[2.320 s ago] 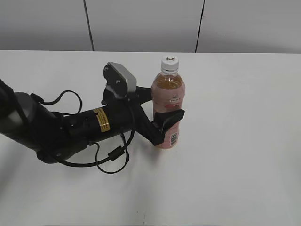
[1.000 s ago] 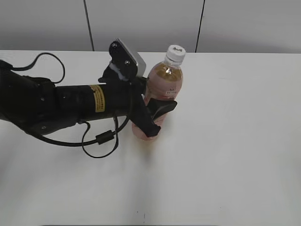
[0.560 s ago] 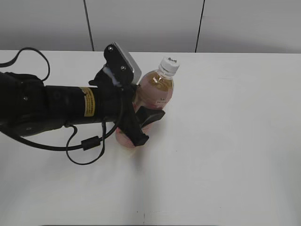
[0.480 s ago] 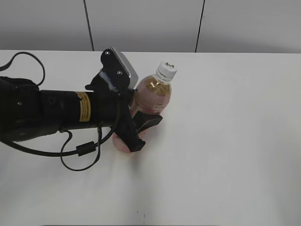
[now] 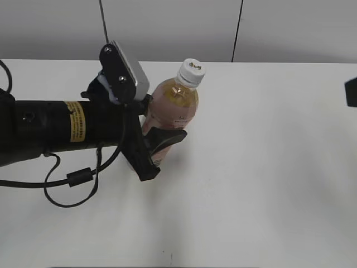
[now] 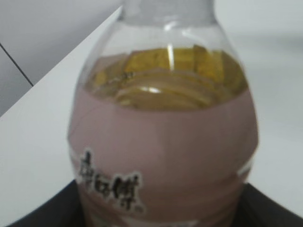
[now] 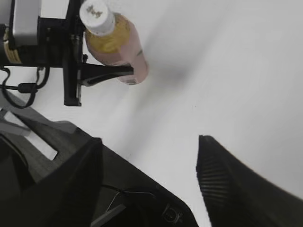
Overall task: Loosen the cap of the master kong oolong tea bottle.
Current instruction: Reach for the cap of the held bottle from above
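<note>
The master kong oolong tea bottle point(image 5: 170, 109), clear with amber tea and a pink label, is held off the table and tilted to the right. Its white cap point(image 5: 191, 71) with a dark mark points up and right. My left gripper point(image 5: 159, 142) is shut on the bottle's lower body. The bottle fills the left wrist view point(image 6: 165, 156); the cap is cut off at the top there. The right wrist view looks down on the bottle point(image 7: 125, 49) and cap point(image 7: 97, 16) at the upper left. My right gripper point(image 7: 149, 182) is open and empty, well away from the bottle. Only its dark tip point(image 5: 351, 92) shows at the exterior view's right edge.
The white table point(image 5: 268, 184) stretches around the bottle. A grey panelled wall point(image 5: 178, 28) stands behind it. The left arm's black cable point(image 5: 72, 184) loops below the arm. The table's front edge and dark floor show in the right wrist view point(image 7: 137, 189).
My left gripper has lifted the bottle off the table, carried it to the left and tilted it rightward. The right gripper's tip has come into the exterior view at the right edge.
</note>
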